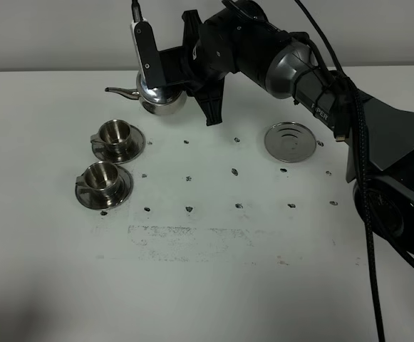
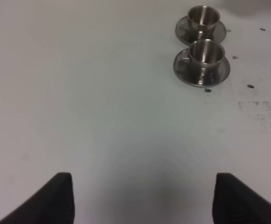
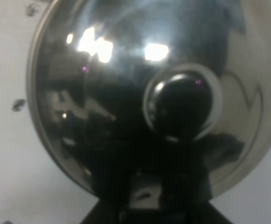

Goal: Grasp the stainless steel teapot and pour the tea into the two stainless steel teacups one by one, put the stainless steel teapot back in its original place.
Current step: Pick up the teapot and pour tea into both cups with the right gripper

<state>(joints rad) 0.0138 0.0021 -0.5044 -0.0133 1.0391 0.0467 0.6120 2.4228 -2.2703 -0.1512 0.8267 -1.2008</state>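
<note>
Teapot [image 3: 126, 93] in right end effector [image 1: 169, 71]

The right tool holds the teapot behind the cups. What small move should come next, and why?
Probably move the teapot until its spout hangs over the farther teacup: the right tool grips the pot, its spout points left but lies behind that cup, which looks empty.
</note>
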